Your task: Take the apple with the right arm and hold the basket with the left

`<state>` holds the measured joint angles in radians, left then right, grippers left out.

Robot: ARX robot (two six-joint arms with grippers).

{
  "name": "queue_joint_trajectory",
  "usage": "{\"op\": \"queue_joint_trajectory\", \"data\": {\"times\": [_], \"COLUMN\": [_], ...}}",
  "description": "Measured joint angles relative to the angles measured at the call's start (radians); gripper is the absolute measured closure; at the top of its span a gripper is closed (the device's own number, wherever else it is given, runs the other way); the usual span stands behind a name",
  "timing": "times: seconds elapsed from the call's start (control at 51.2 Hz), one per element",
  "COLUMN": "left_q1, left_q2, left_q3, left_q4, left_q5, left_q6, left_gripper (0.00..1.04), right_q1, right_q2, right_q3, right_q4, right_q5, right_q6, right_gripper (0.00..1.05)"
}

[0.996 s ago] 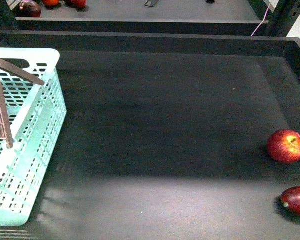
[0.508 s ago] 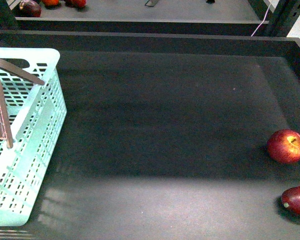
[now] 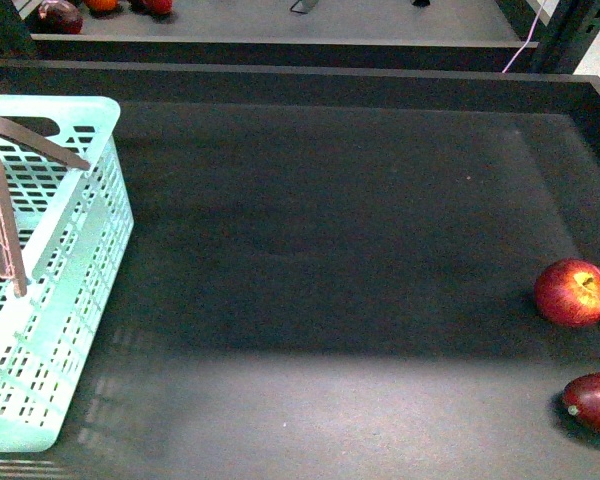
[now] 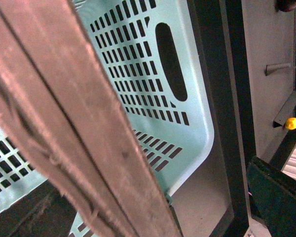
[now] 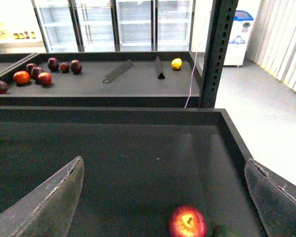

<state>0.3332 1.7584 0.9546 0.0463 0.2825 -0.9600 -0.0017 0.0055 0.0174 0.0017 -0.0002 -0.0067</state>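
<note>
Right end effector (image 5: 164, 163) gapes wide, holding nothing, apple (image 5: 187, 222) on the worktop (image 3: 330, 250) ahead of its fingers; basket (image 3: 90, 200) sits far left; left end effector close to the basket.

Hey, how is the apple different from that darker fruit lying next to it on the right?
The apple is round; the darker fruit is elongated. The apple is bright red with a yellow-orange patch; the darker fruit is deep maroon with a pale tip. The apple lies farther from the robot than the darker fruit. Both rest on the black shelf, not touching.
</note>
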Motion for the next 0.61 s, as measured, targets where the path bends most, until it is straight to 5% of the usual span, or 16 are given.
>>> {"op": "queue_joint_trajectory", "data": {"times": [0.059, 0.391, 0.605], "left_q1": [-0.002, -0.023, -0.027], "left_q2": [0.021, 0.056, 0.056], "left_q3": [0.019, 0.029, 0.028], "left_q4": [-0.010, -0.021, -0.020], "left_q5": [-0.016, -0.048, -0.043], "left_q6": [0.008, 0.017, -0.029], "left_gripper": [0.09, 0.70, 0.87], "right_q1": [0.000, 0.000, 0.000], "right_q2": [0.000, 0.000, 0.000], "right_q3": [0.000, 0.000, 0.000], "right_q4": [0.000, 0.000, 0.000], "right_q5": [0.000, 0.000, 0.000], "right_q6": [0.000, 0.000, 0.000], "right_gripper": [0.09, 0.09, 0.09]}}
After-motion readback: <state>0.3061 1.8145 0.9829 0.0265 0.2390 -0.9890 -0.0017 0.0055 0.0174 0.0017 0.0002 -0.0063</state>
